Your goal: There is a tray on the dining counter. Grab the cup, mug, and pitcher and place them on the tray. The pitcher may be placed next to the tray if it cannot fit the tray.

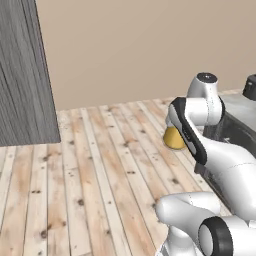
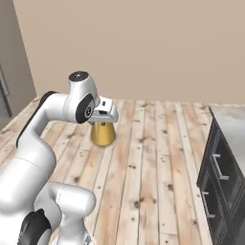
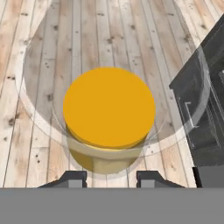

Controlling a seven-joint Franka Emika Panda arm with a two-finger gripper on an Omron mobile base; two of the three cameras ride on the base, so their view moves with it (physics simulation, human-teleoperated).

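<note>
One pitcher (image 3: pixel 108 118), one dark cabinet (image 2: pixel 222 184) with two drawer handles, and one robot arm (image 2: pixel 52 115).

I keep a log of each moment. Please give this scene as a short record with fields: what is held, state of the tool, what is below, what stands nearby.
held: the pitcher, orange-yellow in its lower part
tool: shut on the pitcher's neck, gripping from above
height: pitcher stands on the wooden floor
nearby: dark cabinet with handles

You see a pale plank floor (image 1: pixel 100 170), a beige wall (image 2: pixel 143 48), and a dark cabinet (image 2: pixel 221 177) with bar handles at right
</note>
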